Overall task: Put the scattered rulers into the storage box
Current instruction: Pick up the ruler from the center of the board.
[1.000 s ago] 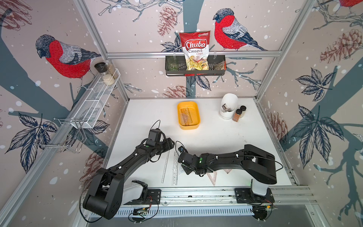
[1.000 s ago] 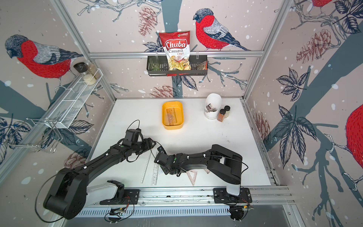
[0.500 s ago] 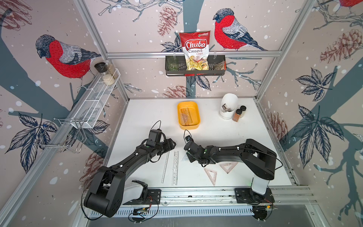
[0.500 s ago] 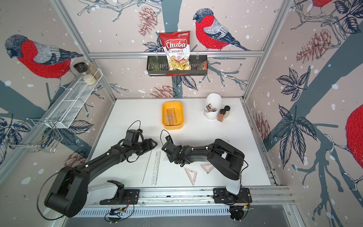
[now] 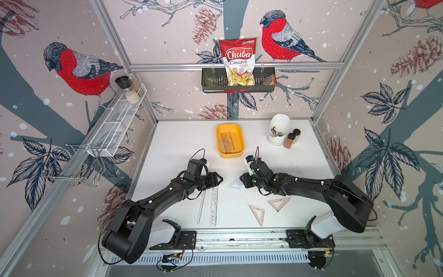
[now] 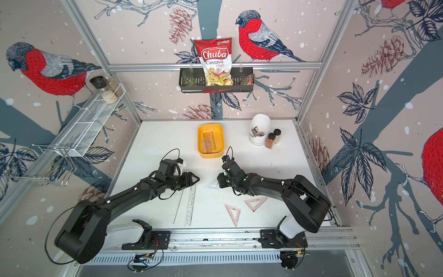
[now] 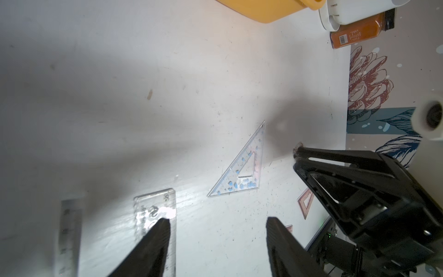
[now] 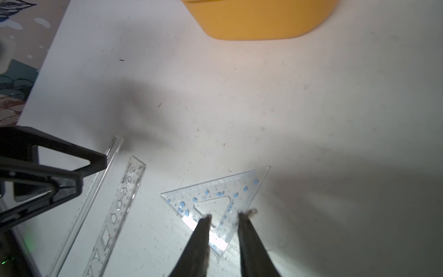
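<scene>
Where right jaws stand narrowly apart | above the clear triangle, nothing between them

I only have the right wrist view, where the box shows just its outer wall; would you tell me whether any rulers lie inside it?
Observer: Yes; both top views show rulers lying flat inside the box.
Operator: Thank you. Are any more lying outside my frame?
Observer: Two pink triangles lie flat, apart from each other, past the blue triangle on its side away from the box.
Operator: And does the left gripper hold anything?
Observer: No; the left wrist view shows the left gripper open, with nothing between its fingers.
</scene>
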`<state>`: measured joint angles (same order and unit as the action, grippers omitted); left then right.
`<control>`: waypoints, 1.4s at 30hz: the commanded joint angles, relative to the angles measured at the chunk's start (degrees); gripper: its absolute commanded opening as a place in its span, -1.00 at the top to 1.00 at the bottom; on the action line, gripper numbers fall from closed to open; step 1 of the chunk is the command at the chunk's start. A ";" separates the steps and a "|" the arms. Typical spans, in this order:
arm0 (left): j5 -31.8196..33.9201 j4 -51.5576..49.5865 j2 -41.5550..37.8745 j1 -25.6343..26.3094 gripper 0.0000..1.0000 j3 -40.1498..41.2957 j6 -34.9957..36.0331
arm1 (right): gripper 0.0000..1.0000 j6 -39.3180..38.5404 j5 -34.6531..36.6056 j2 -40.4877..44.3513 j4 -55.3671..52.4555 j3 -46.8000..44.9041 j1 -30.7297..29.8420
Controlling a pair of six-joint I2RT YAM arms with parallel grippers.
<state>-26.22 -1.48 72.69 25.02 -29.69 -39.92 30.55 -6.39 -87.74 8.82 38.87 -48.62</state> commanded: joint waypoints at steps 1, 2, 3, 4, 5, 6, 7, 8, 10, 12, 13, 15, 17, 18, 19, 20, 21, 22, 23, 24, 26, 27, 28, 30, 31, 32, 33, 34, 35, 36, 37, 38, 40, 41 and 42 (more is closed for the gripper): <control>-1.62 3.16 1.48 0.48 -0.28 -0.49 1.21 | 0.57 3.97 -9.12 0.09 9.99 -2.90 2.02; -1.71 3.44 2.26 0.74 -0.26 -0.79 1.23 | 0.60 4.41 -10.18 -0.34 11.46 -3.70 2.66; -1.89 3.79 3.05 1.01 -0.25 -1.08 1.02 | 0.63 4.60 -10.88 -0.85 12.51 -4.27 3.03; -1.91 3.97 3.74 1.20 -0.25 -1.37 0.98 | 0.65 4.74 -11.17 -1.27 13.12 -4.57 3.24; -1.96 4.07 4.44 1.60 -0.25 -1.73 0.97 | 0.66 4.78 -11.26 -1.82 13.56 -4.84 3.40; -1.92 4.19 5.10 1.93 -0.24 -2.09 0.86 | 0.67 4.79 -11.52 -2.22 14.00 -5.02 3.60; -1.94 4.16 5.65 2.25 -0.24 -2.52 0.79 | 0.69 4.79 -11.61 -2.47 14.37 -5.25 3.70; -2.06 4.15 6.17 2.60 -0.24 -2.99 0.81 | 0.69 4.80 -11.78 -2.81 14.64 -5.38 3.79; -1.76 4.05 6.99 3.20 -0.24 -3.65 0.76 | 0.71 4.70 -11.89 -3.25 15.15 -5.56 3.92; -1.61 4.17 7.76 3.50 -0.24 -3.95 0.68 | 0.72 4.61 -12.25 -4.00 15.35 -5.37 3.99; -1.61 4.12 8.19 3.68 -0.24 -4.13 0.57 | 0.73 4.52 -12.26 -4.31 15.37 -5.09 3.98; -1.50 4.19 8.83 3.79 -0.24 -4.44 0.53 | 0.74 4.30 -12.24 -4.80 15.46 -5.10 4.07; -1.39 4.16 9.26 4.09 -0.24 -4.65 0.49 | 0.74 4.22 -12.20 -5.36 16.00 -5.38 4.19; -1.38 4.16 9.48 4.29 -0.24 -4.74 0.54 | 0.74 4.25 -12.48 -5.73 16.22 -5.39 4.23; -1.42 4.13 9.81 4.37 -0.24 -4.86 0.56 | 0.75 4.26 -12.74 -6.09 16.44 -5.47 4.32; -1.45 4.03 10.14 4.43 -0.25 -5.10 0.67 | 0.75 4.26 -12.77 -6.48 16.68 -5.52 4.37; -1.47 4.01 10.40 4.50 -0.25 -5.16 0.71 | 0.75 4.30 -12.85 -6.76 16.82 -5.56 4.42; -1.46 4.02 10.69 4.46 -0.25 -5.23 0.64 | 0.75 4.32 -12.85 -7.03 17.09 -5.64 4.51; -1.53 4.06 10.96 4.49 -0.26 -5.36 0.71 | 0.76 4.27 -12.86 -7.30 17.34 -5.82 4.50; -1.51 4.11 11.19 4.59 -0.25 -5.38 0.65 | 0.75 4.32 -12.84 -7.57 17.57 -5.98 4.59; -1.73 4.37 11.66 4.75 -0.26 -5.55 0.69 | 0.76 4.35 -13.03 -8.29 18.14 -6.31 4.77; -1.68 4.35 11.92 4.81 -0.27 -5.64 0.79 | 0.76 4.39 -12.99 -8.63 18.39 -6.46 4.89; -1.58 4.37 12.16 4.95 -0.27 -5.69 0.73 | 0.76 4.43 -13.13 -8.92 18.72 -6.69 4.93; -1.79 4.57 12.80 5.00 -0.29 -5.70 0.73 | 0.77 4.53 -13.26 -9.53 19.25 -7.04 5.07; -1.88 4.72 13.17 4.99 -0.30 -5.69 0.71 | 0.77 4.63 -13.29 -9.87 19.67 -7.31 5.11; -2.07 4.77 13.46 5.04 -0.31 -5.67 0.79 | 0.77 4.69 -13.38 -10.10 19.99 -7.54 5.26; -2.23 4.82 13.69 5.03 -0.31 -5.66 0.74 | 0.77 4.71 -13.45 -10.25 20.15 -7.64 5.29; -2.41 4.95 13.88 5.07 -0.32 -5.68 0.68 | 0.77 4.78 -13.71 -10.25 20.26 -7.82 5.37; -2.36 4.83 13.89 5.05 -0.32 -5.72 0.71 | 0.78 4.79 -13.97 -9.90 20.21 -7.83 5.52; -2.27 4.89 13.86 5.07 -0.32 -5.70 0.64 | 0.78 4.79 -14.00 -9.34 20.02 -7.89 5.56; -2.25 4.87 13.65 5.05 -0.32 -5.79 0.71 | 0.78 4.71 -13.93 -8.53 19.78 -7.87 5.56; -2.00 4.82 13.47 5.05 -0.33 -5.80 0.67 | 0.77 4.66 -13.83 -7.64 19.50 -7.70 5.57; -1.82 4.92 13.40 5.05 -0.33 -5.81 0.67 | 0.76 4.63 -13.95 -6.76 19.22 -7.29 5.41; -1.89 5.09 13.52 5.07 -0.33 -5.82 0.61 | 0.75 4.70 -14.25 -6.74 19.30 -6.96 5.30; -1.94 5.21 13.69 5.04 -0.33 -5.86 0.61 | 0.74 4.78 -14.39 -6.91 19.35 -6.69 5.14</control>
<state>-27.99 1.43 86.32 29.85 -35.03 -39.99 34.83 -20.05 -94.96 28.36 31.51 -43.13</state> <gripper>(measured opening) 0.665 0.125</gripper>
